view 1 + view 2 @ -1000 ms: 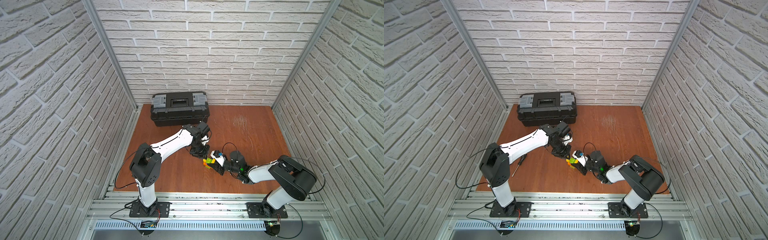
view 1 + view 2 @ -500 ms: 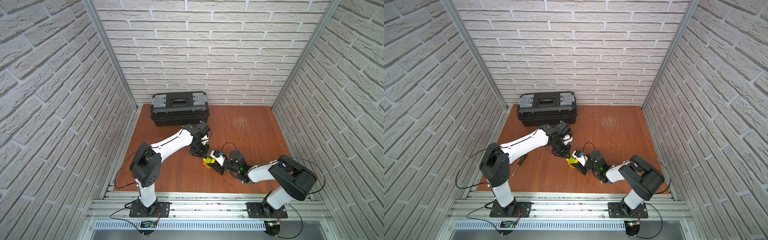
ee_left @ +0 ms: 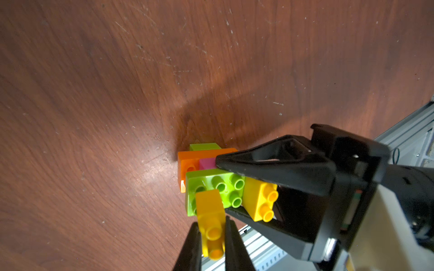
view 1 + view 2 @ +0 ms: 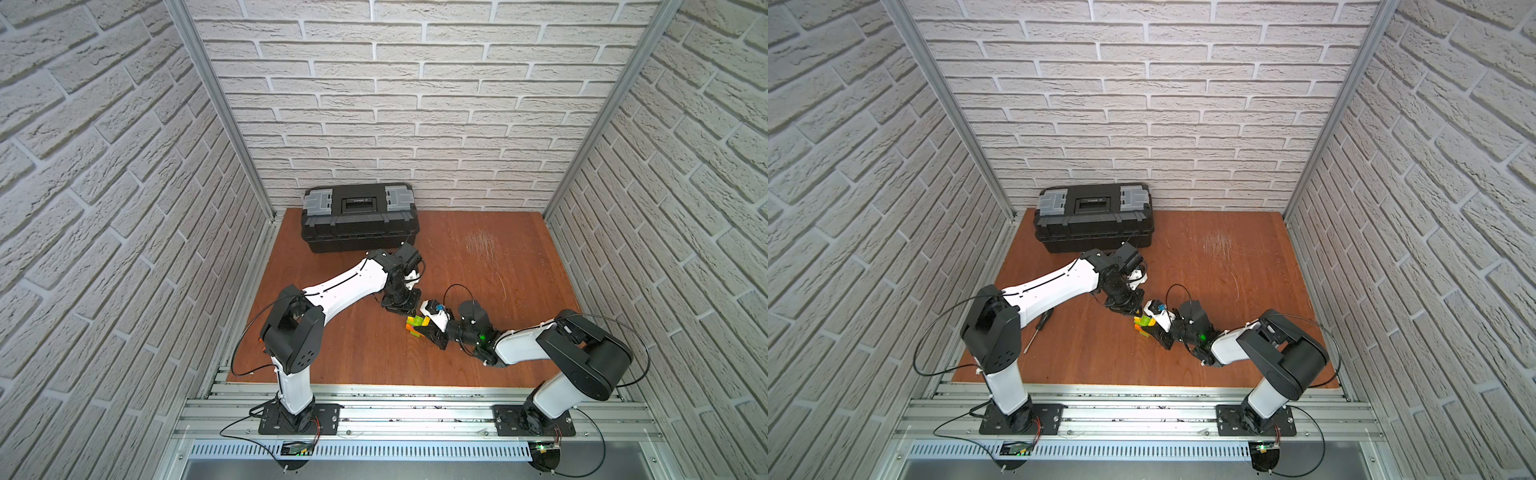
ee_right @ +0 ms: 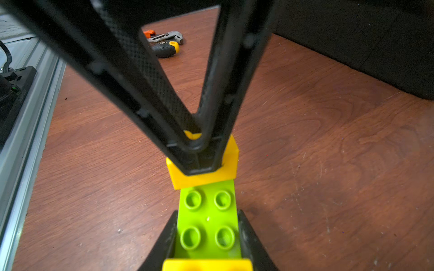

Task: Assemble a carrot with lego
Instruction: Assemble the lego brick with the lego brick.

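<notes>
The carrot is a clump of orange, pink and lime-green lego with a yellow brick on one end. It sits just above the wooden floor, in both top views. My right gripper is shut on it, with a finger on each long side of the lime-green brick. My left gripper is shut on a second small yellow brick. It holds that brick against the studded green face at the far end, and the joint is hidden by its fingers.
A black toolbox stands at the back left against the wall. A screwdriver lies on the floor under my left arm, beside an orange-ended metal hand tool. The aluminium rail runs along the front edge.
</notes>
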{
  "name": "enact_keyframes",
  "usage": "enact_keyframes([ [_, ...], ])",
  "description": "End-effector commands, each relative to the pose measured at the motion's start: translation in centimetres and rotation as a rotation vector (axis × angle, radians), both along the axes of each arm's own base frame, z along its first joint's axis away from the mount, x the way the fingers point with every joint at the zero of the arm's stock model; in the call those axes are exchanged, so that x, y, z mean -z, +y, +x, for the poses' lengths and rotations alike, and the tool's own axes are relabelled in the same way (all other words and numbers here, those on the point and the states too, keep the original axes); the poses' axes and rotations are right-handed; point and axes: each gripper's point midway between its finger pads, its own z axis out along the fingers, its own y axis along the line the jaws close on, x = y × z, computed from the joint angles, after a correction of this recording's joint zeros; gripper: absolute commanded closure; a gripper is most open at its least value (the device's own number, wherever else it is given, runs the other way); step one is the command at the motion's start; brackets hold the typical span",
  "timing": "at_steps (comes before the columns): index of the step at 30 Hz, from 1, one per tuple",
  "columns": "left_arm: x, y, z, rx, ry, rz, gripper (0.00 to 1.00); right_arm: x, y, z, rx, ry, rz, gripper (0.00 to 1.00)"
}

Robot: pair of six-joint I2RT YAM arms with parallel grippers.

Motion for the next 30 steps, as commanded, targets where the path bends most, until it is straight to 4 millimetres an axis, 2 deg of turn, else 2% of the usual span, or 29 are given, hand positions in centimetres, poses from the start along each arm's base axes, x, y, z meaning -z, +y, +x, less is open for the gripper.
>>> enact_keyframes([
  [1,1.3,0.6,-0.3,0.027,0.003,0.046,1.0,-0.2,0.4,0.1,-0.01,-0.013,-0.001,0.88],
  [5,1.5,1.1,-0.3,0.037,-0.007,0.073,1.0,-0.1,0.4,0.1,-0.01,-0.013,-0.003,0.88],
  [24,2.3,0.5,-0.4,0.053,-0.001,0.074,1.0,0.0,0.5,0.1,-0.012,-0.004,-0.002,0.89],
  [30,2.9,0.9,-0.6,0.066,0.005,0.105,1.0,-0.1,0.5,0.1,-0.011,-0.006,0.0,0.89],
])
